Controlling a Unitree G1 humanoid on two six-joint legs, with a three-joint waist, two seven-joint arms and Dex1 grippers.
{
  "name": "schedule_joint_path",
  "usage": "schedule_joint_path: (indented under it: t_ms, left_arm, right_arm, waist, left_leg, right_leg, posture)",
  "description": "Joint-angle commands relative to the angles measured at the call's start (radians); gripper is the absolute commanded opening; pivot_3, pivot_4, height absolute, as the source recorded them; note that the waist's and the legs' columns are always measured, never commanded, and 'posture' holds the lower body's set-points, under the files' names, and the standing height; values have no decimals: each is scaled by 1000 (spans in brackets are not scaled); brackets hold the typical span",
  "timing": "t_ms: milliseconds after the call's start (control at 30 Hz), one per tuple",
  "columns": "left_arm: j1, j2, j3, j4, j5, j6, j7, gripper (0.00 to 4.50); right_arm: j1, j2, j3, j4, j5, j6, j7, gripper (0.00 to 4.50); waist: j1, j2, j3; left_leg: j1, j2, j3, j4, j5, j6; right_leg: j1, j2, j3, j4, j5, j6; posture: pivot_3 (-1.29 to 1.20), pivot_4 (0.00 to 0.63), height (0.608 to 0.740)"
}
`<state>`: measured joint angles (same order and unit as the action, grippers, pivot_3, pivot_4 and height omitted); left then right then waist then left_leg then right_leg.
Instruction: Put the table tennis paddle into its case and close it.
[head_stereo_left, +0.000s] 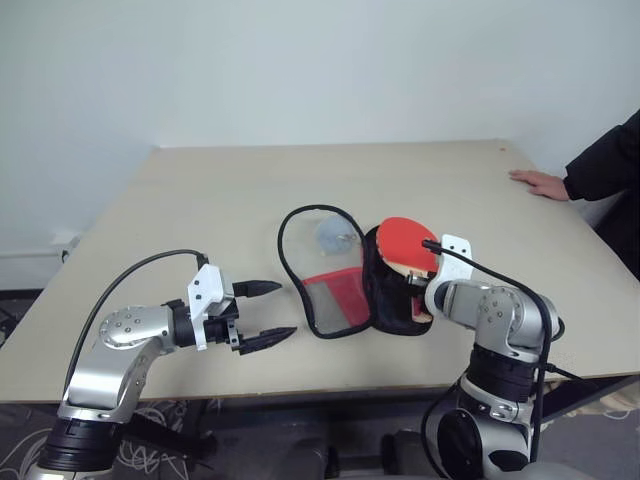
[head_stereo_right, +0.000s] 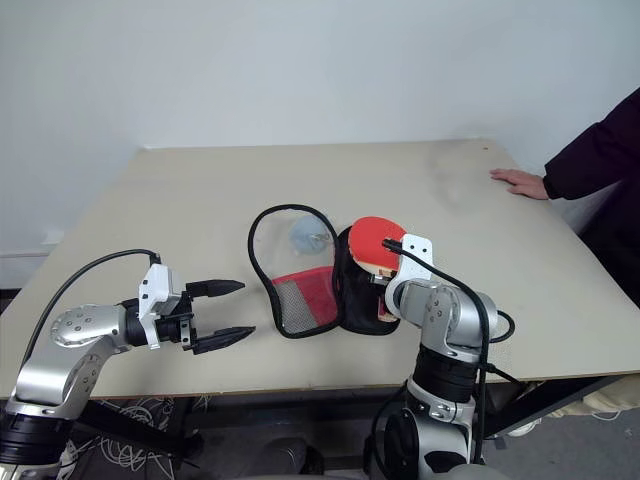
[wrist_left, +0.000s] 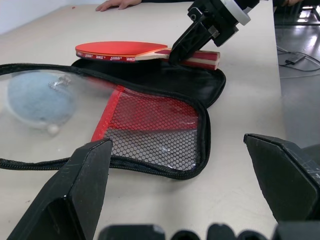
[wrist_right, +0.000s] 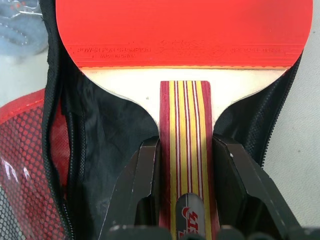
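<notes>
Paddle held over the open case, not yet seated; zipping all still to do.

Right claw (wrist_right: 185, 165) clamps the table tennis paddle (head_stereo_left: 405, 243) by its handle, red face above the black half of the case (head_stereo_left: 392, 300), which lies spread open on the bench (head_stereo_left: 200, 200). Left claw (head_stereo_left: 262, 314) hangs wide open and empty, near the mesh flap (wrist_left: 155, 130). A small ball (wrist_left: 52, 129) under the clear panel. A person's hand (head_stereo_left: 540, 183) rests at the bench's right edge, well apart. Nothing blocks the pocket.

Paddle (wrist_right: 185, 35) face top & handle end cut off by frame edges.
</notes>
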<state>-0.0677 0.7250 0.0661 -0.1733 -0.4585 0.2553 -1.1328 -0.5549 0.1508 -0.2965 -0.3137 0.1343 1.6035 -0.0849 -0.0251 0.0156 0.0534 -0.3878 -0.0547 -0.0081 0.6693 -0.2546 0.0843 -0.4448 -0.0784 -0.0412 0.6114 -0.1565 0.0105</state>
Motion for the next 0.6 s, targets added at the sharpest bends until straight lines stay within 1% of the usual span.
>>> schedule_joint_path:
  t_ms: [33, 267, 500, 567, 600]
  left_arm:
    - [-4, 4, 29, -33, -22, -2, 7, 4500]
    - [3, 3, 28, -43, -27, -1, 19, 4500]
    - [8, 5, 28, -50, -30, 0, 29, 4500]
    - [8, 5, 28, -51, -32, 2, 30, 4500]
    - [7, 4, 27, -50, -32, 2, 31, 4500]
  right_arm:
    - [-42, 16, 76, 15, 27, 11, 33, 1120]
    - [-26, 8, 138, 27, 20, 11, 52, 1120]
    - [-17, -15, 179, 84, -18, -33, 31, 1120]
    - [-22, -14, 180, 110, -35, -57, 18, 1821]
    - [-26, -13, 179, 121, -38, -68, 16, 1997]
  waist:
    - [0, 0, 0]
    - [1, 0, 0]
    - [0, 0, 0]
    - [0, 0, 0]
    - [1, 0, 0]
  left_leg:
    - [0, 1, 0, 0, 0, 0]
    - [1, 2, 0, -1, 0, -1]
    - [1, 2, 0, -1, 0, -1]
    - [2, 2, 0, -1, 0, -1]
    - [2, 2, 0, -1, 0, -1]
  right_leg:
    - [0, 0, 0, 0, 0, 0]
    - [0, 1, 0, 0, 0, -1]
    - [0, 1, 0, -1, 0, -1]
    - [0, 1, 0, -1, 1, -1]
    - [0, 1, 0, -1, 1, -1]
  posture:
    - [0, 0, 721]
    - [0, 0, 721]
    - [0, 0, 721]
    - [0, 0, 721]
    - [0, 0, 721]
